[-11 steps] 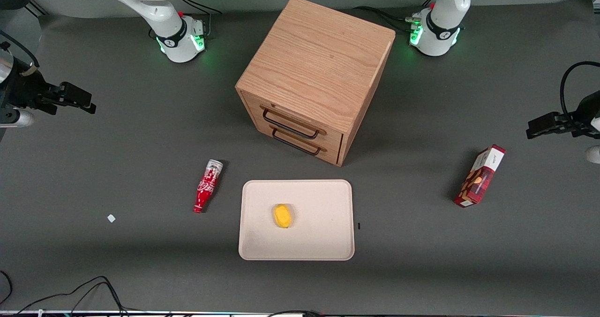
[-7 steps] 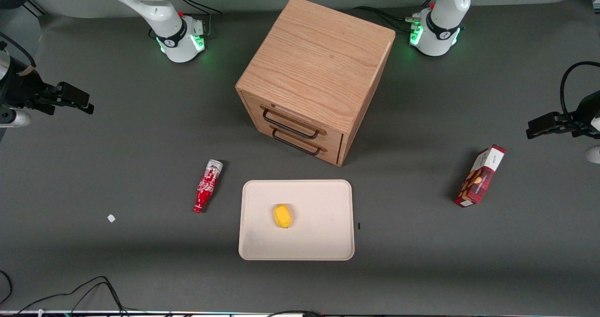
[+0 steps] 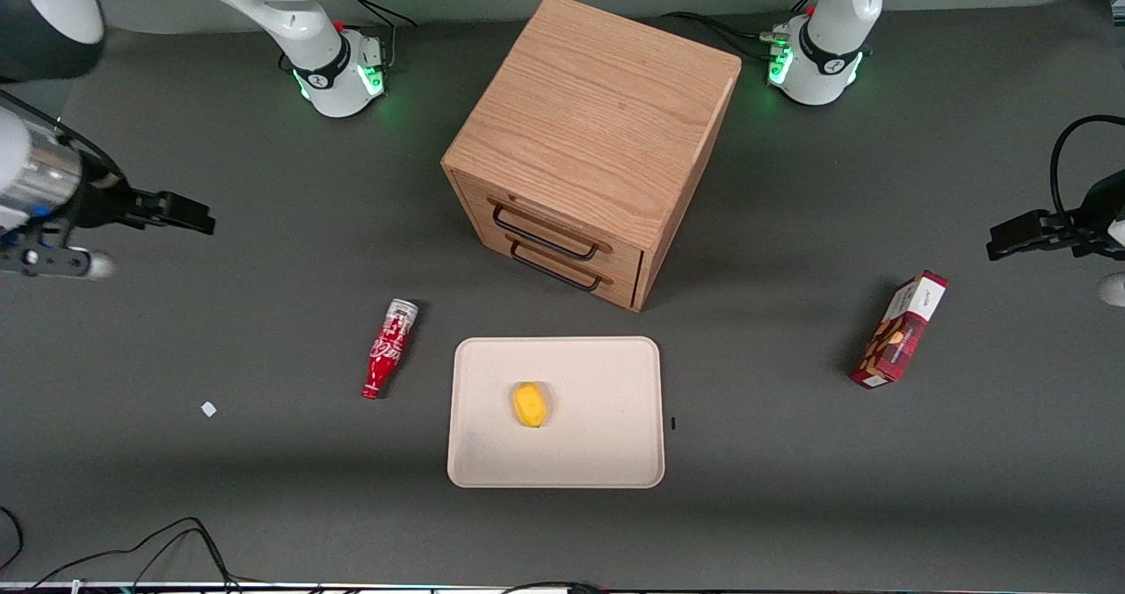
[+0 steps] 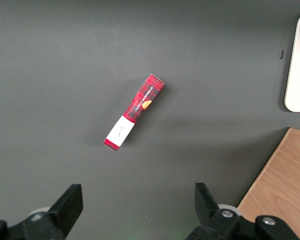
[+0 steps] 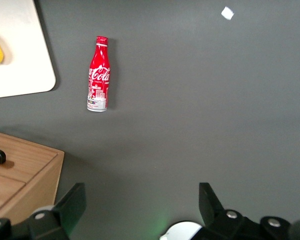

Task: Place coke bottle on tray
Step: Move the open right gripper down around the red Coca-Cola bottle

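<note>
Table: flat dark grey mat, matte.

Cabinet: oak-grain wood box with two drawers and black wire handles, farther from the front camera than the tray.

Tray: cream, flat, rounded corners, low rim. A small yellow lump sits near its middle; the rest of the floor is bare.

Bottle: lying flat on the mat just beside the tray, on the working arm's side, not touching it. Slim contour shape, glossy red, white script, silver base, red cap. Long axis runs roughly toward and away from the front camera, cap end nearer to it, base end slightly tilted toward the tray.

My gripper: up off the mat, toward the working arm's end of the table, well apart from the bottle. Jaws spread wide, nothing between them; wrist view shows both fingers with bare mat in the gap and the bottle well clear.

Judgement: travel toward the tray and descend, closing across the bottle's narrow width. Smooth round body, may roll.
</note>
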Controlling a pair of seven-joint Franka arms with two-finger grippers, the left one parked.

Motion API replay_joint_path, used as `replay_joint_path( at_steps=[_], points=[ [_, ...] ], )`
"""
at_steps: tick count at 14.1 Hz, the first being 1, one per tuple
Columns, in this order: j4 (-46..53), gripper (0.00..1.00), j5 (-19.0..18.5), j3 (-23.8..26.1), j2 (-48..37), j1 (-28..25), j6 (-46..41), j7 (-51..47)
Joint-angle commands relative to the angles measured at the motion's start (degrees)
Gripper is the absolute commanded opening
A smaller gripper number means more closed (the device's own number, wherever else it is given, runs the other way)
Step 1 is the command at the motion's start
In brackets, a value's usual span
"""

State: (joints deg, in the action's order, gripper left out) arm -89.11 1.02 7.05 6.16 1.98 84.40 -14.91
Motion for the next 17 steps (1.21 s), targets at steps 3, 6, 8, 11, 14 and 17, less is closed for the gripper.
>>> replay_joint_path(
  at_steps=[3,6,8,11,14,17],
  points=[
    [1.8,1.00,-1.2,0.5,8.6,-5.1,7.2,-13.1],
    [0.5,1.00,-1.4,0.5,12.8,-7.2,12.9,-15.8],
    [-2.7,1.00,-1.8,0.5,13.1,-7.3,17.6,-17.5],
    [-9.1,1.00,-2.5,0.7,13.3,-8.3,26.3,-19.5],
    [-11.3,1.00,-3.5,0.7,15.7,-9.1,31.7,-23.0],
    [-11.3,1.00,-4.1,0.7,19.3,-10.3,36.7,-25.3]
  ],
)
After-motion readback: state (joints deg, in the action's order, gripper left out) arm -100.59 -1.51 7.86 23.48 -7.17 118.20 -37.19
